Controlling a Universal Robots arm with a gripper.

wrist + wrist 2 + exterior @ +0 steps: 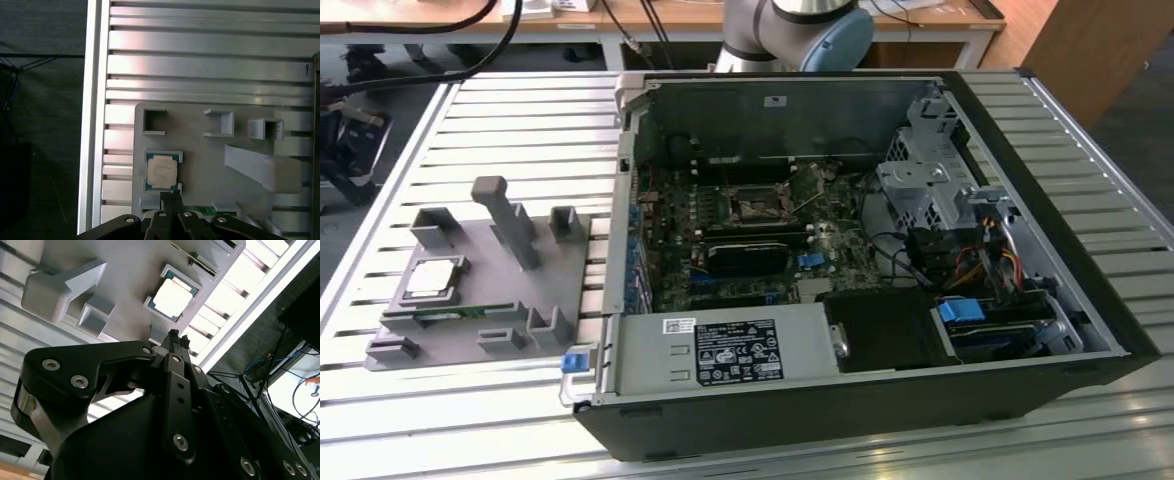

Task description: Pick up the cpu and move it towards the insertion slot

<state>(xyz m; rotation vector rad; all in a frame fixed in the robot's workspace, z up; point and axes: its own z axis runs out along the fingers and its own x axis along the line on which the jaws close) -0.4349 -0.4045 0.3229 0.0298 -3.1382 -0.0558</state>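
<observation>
Silvery cpu [161,172] in grey tray [200,150], end effector [171,194] pinched together, clear of it

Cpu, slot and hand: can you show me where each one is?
cpu [161,173], first wrist view, middle of its silvery top.
slot [757,207], exterior view, its dark centre.
hand [171,194], first wrist view, between its fingertips.

tool [176,338] tips together, nr cpu [172,298], not touching | cpu in grey tray [125,265] recess
</observation>
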